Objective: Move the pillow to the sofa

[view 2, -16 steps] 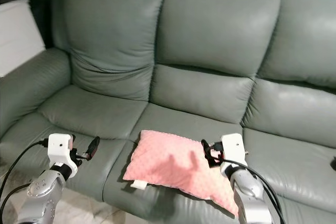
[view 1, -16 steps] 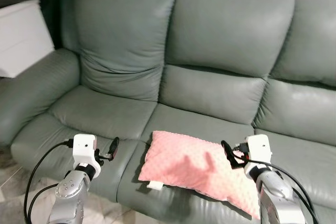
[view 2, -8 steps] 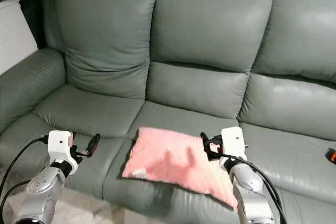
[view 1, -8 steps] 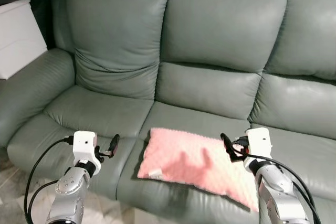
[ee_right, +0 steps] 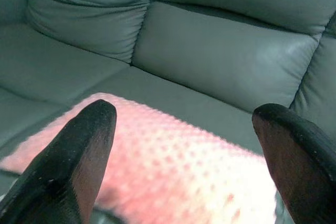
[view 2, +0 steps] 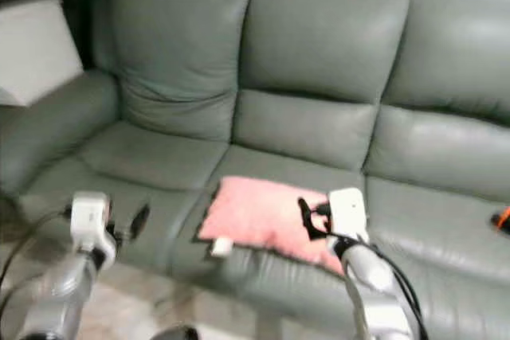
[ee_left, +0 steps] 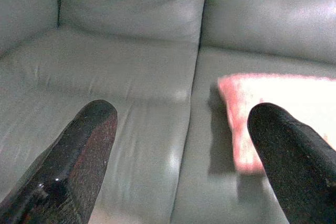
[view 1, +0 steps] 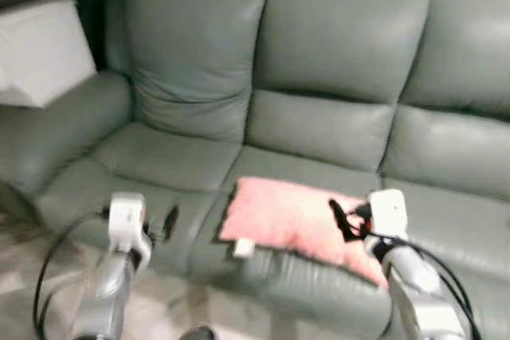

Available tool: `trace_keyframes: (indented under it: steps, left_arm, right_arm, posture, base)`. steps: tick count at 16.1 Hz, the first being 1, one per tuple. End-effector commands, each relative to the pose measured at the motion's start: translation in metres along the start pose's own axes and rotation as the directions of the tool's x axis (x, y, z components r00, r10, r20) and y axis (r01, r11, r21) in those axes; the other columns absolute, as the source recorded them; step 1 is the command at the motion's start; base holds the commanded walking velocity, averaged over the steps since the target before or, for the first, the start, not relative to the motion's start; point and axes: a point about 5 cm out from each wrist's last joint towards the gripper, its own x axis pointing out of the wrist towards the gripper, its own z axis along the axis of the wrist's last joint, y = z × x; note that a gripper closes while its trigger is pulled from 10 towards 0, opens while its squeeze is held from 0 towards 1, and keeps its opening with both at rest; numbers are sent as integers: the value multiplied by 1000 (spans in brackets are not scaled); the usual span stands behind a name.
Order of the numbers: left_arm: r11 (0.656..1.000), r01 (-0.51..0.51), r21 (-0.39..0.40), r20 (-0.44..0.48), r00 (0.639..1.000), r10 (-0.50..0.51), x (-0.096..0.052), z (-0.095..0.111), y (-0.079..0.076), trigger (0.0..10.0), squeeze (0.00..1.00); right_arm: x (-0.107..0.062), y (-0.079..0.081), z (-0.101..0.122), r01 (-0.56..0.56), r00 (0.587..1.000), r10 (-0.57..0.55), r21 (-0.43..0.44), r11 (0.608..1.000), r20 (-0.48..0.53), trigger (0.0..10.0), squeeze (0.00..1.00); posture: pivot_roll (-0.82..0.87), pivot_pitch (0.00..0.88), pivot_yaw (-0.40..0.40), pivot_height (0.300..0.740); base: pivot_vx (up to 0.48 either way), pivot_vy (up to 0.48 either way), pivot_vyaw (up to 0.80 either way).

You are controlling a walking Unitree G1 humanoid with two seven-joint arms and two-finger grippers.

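Pillow, pink and dimpled, lies flat on the middle seat of the grey-green sofa, near its front edge. Right gripper hangs over the pillow, fingers spread wide, holding nothing. Left gripper spread wide over the left seat, beside the pillow. Head views blurred.
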Motion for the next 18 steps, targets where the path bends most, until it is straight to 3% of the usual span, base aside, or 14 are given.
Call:
trace_keyframes:
  steps: [1,13,16,17,18]
  left_arm:
    - [1000,20,22,20,1000,-21,6,10,-2,10000,0]
    - [999,-3,48,9,1000,3,8,9,0,10000,0]
    - [975,-176,134,15,984,175,12,15,13,10000,0]
    - [980,-185,66,28,983,184,16,21,16,10000,0]
    - [981,-183,58,35,983,181,16,23,16,10000,0]
  right_arm:
    - [0,-2,5,11,1000,-11,-10,1000,9,10000,0]
    - [2,-1,9,17,1000,-17,-12,1000,7,10000,0]
    - [5,0,9,11,1000,-11,-37,999,3,10000,0]
    - [7,-1,11,10,1000,-10,-43,999,6,10000,0]
    - [8,-1,11,11,1000,-10,-44,999,7,10000,0]
  posture:
    - [-131,0,21,740]
    - [-131,0,16,740]
    - [-136,0,26,740]
    - [-136,0,25,740]
    - [-135,0,23,740]
  base:
    - [-300,0,0]
    - [-243,0,0]
    - [0,0,0]
    - [0,0,800]
    - [0,0,800]
